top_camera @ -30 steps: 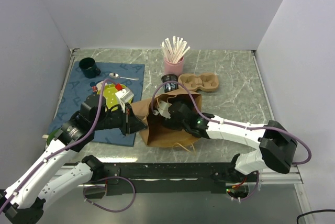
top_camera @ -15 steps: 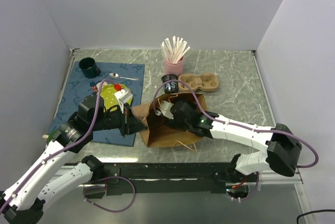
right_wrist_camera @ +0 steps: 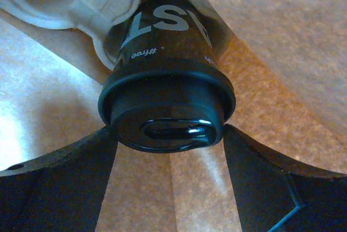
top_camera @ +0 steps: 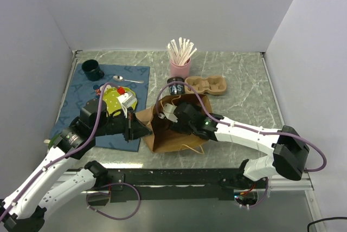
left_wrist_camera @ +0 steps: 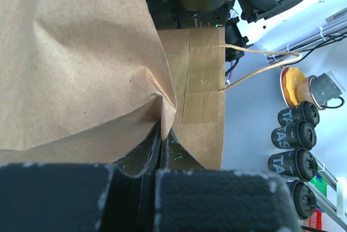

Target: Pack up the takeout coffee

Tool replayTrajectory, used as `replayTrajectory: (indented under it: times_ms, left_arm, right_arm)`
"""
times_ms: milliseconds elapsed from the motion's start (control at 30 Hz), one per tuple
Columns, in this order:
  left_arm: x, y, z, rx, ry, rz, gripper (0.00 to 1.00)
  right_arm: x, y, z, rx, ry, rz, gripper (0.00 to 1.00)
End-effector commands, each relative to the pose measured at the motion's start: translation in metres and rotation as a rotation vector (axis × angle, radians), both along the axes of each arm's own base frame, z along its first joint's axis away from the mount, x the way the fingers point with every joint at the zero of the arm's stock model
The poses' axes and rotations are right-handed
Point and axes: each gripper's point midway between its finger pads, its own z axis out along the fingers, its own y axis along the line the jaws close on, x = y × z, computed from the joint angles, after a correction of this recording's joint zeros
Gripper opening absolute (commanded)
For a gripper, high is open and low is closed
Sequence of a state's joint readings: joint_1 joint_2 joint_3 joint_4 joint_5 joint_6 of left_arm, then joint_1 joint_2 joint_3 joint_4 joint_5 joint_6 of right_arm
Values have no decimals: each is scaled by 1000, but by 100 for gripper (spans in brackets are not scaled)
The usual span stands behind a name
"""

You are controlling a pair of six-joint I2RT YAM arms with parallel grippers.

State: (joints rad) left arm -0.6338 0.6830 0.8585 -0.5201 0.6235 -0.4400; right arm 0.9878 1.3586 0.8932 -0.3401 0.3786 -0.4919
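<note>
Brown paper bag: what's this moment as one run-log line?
left gripper: shut on brown paper bag | right gripper: astride black lidded coffee cup inside bag, grip unclear

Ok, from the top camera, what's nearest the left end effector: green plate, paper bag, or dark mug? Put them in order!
1. paper bag, its edge pinched by the left end effector.
2. green plate, behind, on the blue mat.
3. dark mug, mat's far left corner.

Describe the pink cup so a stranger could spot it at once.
Look at the grey marbled table, toward the middle of its far edge, beyond the brown paper bag. The pink cup stands there, left of the tan cardboard cup carrier. It alone is pink and bristles with pale wooden stir sticks.
</note>
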Motion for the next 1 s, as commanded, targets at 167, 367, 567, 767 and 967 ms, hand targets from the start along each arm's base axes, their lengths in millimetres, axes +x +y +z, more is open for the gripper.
replayTrajectory:
  times_ms: [167,367,567,767,967]
  left_arm:
    - [-18,3,-4,-3,-10,-66,1]
    - [-15,1,-2,3,-6,-64,1]
    - [-12,-2,5,-6,-10,-72,1]
    - [-9,-5,11,-17,-17,-70,1]
    - [-7,-7,20,-35,-18,-65,1]
  right_arm:
    - [14,-3,16,6,-43,-61,93]
    - [10,-6,28,38,-48,-55,100]
    - [6,-13,40,59,-59,-63,100]
    - [-1,-25,47,59,-58,-84,100]
    - [-8,-36,51,53,-45,-103,100]
